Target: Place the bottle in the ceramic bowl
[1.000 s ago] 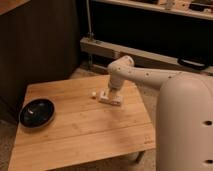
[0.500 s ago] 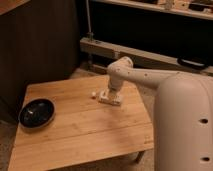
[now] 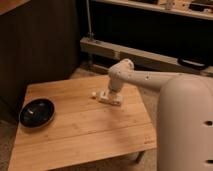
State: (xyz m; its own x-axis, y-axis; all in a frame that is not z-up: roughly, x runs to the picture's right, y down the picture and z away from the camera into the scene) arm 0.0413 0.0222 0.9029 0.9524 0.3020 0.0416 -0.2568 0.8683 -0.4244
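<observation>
Camera view: wood counter (image 3: 75,130), black bowl (image 3: 36,112) at its left edge, nothing visible inside. Arm (image 3: 145,79) reaches in from the robot body, far side from the bowl. Claw (image 3: 111,96) is hovering above the counter, well right of the bowl and a bit farther back, fingers released and spread wide. Bottle (image 3: 104,98) lies on the counter right below the claw tips, well apart from the bowl. Can't tell if the claw touches it.

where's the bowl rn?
Camera view: ceramic bowl sits at the image-left edge of the wooden table, far from the gripper, low near the table's middle.
</observation>
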